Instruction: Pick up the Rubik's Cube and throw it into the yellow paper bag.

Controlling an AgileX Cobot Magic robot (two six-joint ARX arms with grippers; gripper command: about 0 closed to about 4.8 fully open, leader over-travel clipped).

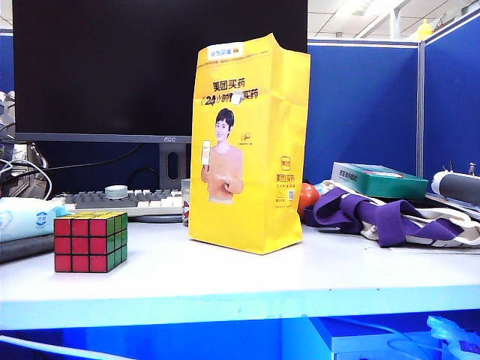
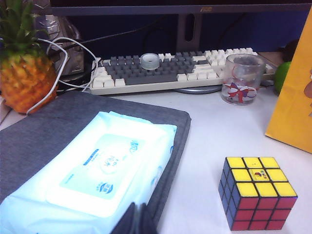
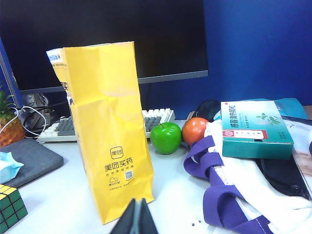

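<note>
A white desk sits in front of a dark monitor and blue partition walls. The Rubik's Cube rests on the desk near the front edge, on the left of the exterior view, w/ red, green and yellow faces showing. It is free, not held by anything. The yellow paper bag stands upright and open-topped near the middle of the desk, well apart from the cube and to its right. The bag's front shows a short-haired person in an orange top plus black Chinese text.

Neither arm appears in the exterior view. The left gripper shows only as dark fingertips at the edge of the left wrist view, jaws pressed together, holding nothing. It hovers over a pack of wet wipes lying on a grey pad, w/ the cube on the bare desk beside the pad. The right gripper likewise shows as dark tips pressed together and empty, just in front of the bag's base.

Behind: a keyboard, a small glass, a pineapple. Right of the bag: a green apple, an orange fruit, a purple-strapped cloth bag and a teal box.
</note>
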